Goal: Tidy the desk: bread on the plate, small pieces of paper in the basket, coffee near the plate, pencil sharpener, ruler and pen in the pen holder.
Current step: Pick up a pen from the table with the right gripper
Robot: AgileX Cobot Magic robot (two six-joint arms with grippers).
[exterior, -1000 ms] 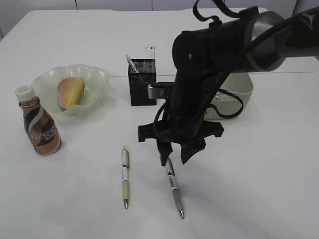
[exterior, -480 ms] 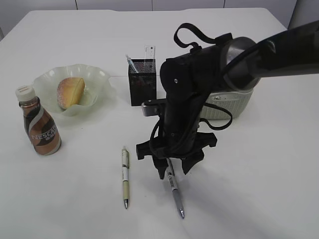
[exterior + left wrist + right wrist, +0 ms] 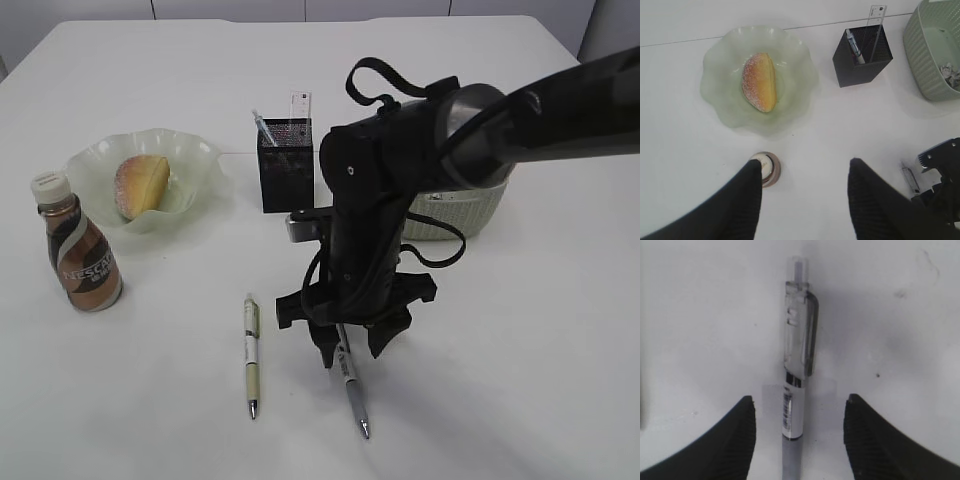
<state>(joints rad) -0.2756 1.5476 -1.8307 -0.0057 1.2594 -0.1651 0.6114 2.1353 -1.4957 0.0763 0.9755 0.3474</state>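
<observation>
Now: right gripper low over a pen.
Coffee left; bread on plate; second pen on the table; left gripper spread, holding nothing; right fingers spread, straddling the pen, not touching.

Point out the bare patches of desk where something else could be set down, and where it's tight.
Bare desk lies in front of the coffee bottle left of the cream pen, and at front right, past the grey pen and below the basket. It is tight around the open right pincer straddling the grey pen, and between plate and pen holder.
</observation>
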